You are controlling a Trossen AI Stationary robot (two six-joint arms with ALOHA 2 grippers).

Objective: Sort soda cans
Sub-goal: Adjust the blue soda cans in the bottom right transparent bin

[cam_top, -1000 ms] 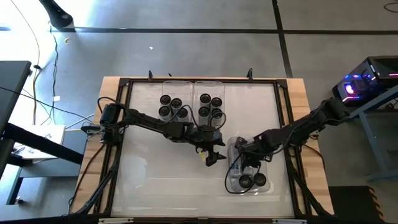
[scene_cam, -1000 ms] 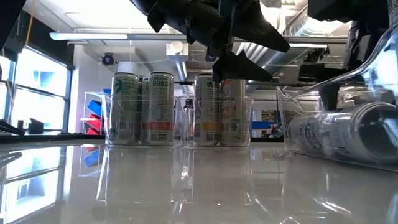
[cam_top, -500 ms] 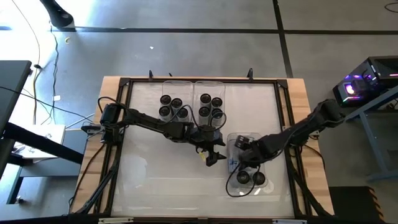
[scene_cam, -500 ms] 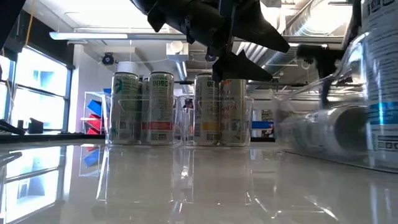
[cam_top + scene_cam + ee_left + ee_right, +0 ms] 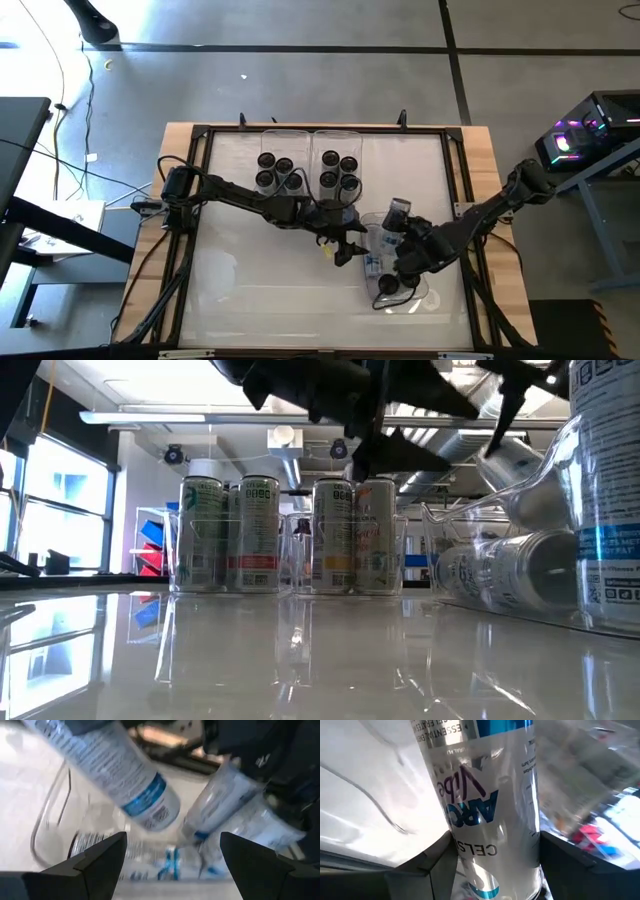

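— Right gripper [image 5: 408,240], seen from above: what does it have?
— Its fingers are closed on a slim silver-and-blue soda can [image 5: 397,211]. The can is raised over the near clear plastic bin [image 5: 372,232] at the table's right front. It is tilted, with its dark top toward the far edge.
— And the other arm?
— The left gripper [image 5: 345,250] hovers just beside that bin's left wall, spread open and empty.
— Which way must the can travel?
— Probably toward the far edge and to the left. Two clear far bins [image 5: 312,133] sit there side by side, each holding upright dark-topped cans [image 5: 338,168]. The right-hand one is nearer. The left arm's wrist lies between the can and those bins, so the path looks tight.
— At table level?
— The held can leans high on the right. Below it, in the near bin, one can lies on its side [image 5: 515,575] and another stands close to the lens [image 5: 605,510].
— From the left wrist?
— Its dark fingers [image 5: 95,862] stand wide with nothing between them, and the tilted can slants across ahead.
— From the right wrist?
— The can fills the gap between that arm's fingers, long axis running away from the wrist.
— The surface and the room?
— The glossy white tabletop [image 5: 300,660] mirrors everything. Behind it are ceiling ducts [image 5: 500,390] and a bright window [image 5: 55,490].
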